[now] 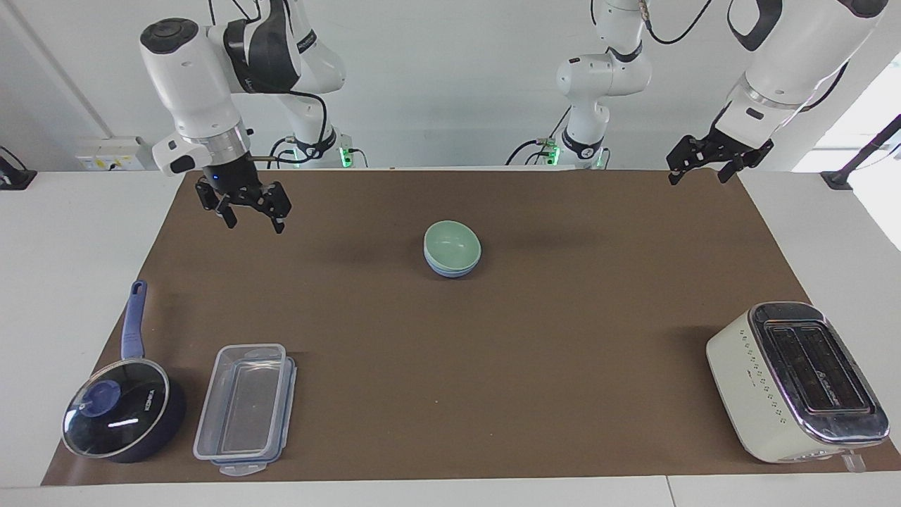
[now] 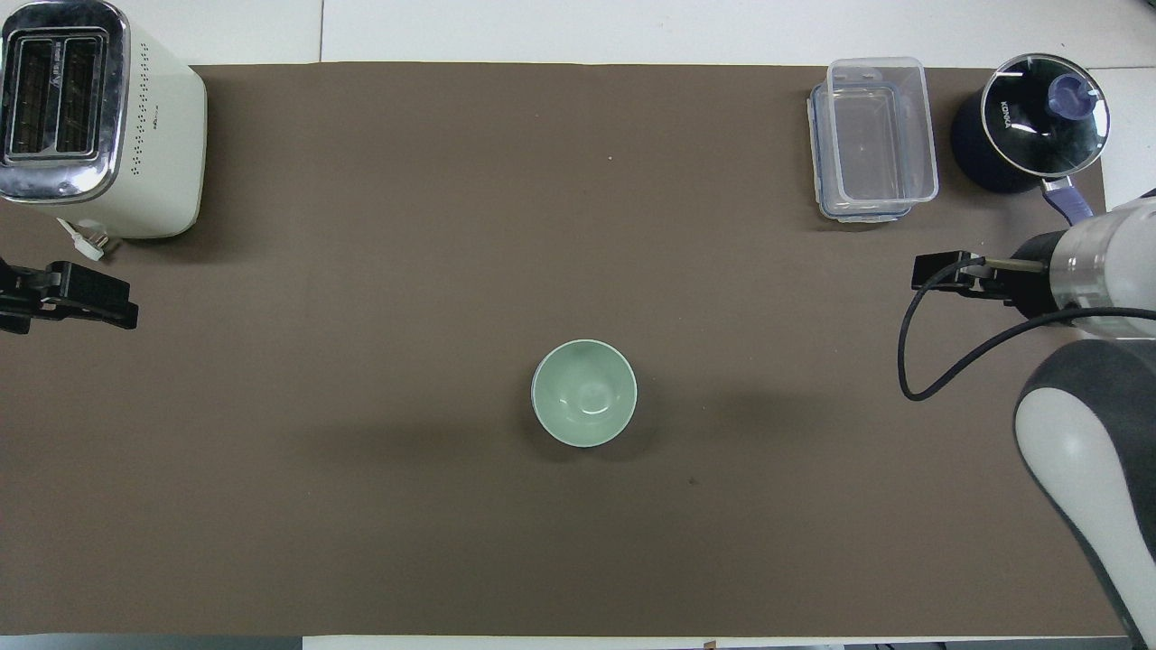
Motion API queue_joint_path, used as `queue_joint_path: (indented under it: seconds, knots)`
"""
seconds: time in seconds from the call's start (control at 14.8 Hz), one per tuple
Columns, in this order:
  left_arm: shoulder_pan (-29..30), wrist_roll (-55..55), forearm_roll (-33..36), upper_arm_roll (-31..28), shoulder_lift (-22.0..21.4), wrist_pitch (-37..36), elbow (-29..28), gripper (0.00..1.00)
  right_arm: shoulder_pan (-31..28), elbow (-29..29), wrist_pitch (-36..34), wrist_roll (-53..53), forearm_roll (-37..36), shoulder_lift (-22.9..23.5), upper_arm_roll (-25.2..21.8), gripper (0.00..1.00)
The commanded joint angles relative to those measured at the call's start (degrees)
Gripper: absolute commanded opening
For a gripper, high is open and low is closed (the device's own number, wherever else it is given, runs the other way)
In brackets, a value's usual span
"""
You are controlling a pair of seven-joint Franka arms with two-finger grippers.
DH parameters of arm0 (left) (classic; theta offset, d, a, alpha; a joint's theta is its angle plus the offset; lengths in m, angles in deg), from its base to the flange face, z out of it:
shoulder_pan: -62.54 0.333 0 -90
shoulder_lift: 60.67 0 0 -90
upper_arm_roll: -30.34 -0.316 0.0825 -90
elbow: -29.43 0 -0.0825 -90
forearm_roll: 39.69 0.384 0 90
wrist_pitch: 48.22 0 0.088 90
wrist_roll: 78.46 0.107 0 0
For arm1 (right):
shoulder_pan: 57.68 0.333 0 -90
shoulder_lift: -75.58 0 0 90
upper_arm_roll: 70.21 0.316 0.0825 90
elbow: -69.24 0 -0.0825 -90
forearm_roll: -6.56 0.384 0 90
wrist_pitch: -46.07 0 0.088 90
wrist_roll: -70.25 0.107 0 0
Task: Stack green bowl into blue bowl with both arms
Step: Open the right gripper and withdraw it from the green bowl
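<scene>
The pale green bowl (image 1: 454,243) sits nested in the light blue bowl (image 1: 448,269) on the brown mat, about midway between the two arms. In the overhead view only the green bowl (image 2: 584,393) shows; the blue bowl is hidden beneath it. My right gripper (image 1: 253,220) is open and empty, raised over the mat's corner at the right arm's end, well away from the bowls; it also shows in the overhead view (image 2: 923,273). My left gripper (image 1: 699,176) is open and empty and waits over the mat's edge at the left arm's end (image 2: 117,311).
A cream toaster (image 1: 795,380) stands far from the robots at the left arm's end. A clear plastic container (image 1: 245,407) and a dark blue lidded saucepan (image 1: 120,412) lie far from the robots at the right arm's end.
</scene>
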Motion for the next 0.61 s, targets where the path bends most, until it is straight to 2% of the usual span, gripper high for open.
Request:
queue_joint_path:
  seconds: [0.0, 0.34, 0.54]
  knots:
    - [0.93, -0.55, -0.93, 0.49, -1.69, 0.71, -1.99, 1.00, -3.68, 7.49, -5.38, -5.13, -0.57, 2.95, 0.66, 1.00]
    - [0.93, -0.55, -0.93, 0.49, -1.69, 0.71, -1.99, 1.00, -4.22, 18.91, -17.33, -8.41, -1.98, 6.73, 0.75, 1.00]
    - [0.93, -0.55, -0.93, 0.49, -1.69, 0.71, -1.99, 1.00, -3.52, 18.49, -18.58, -8.32, -4.17, 6.56, 1.27, 1.00]
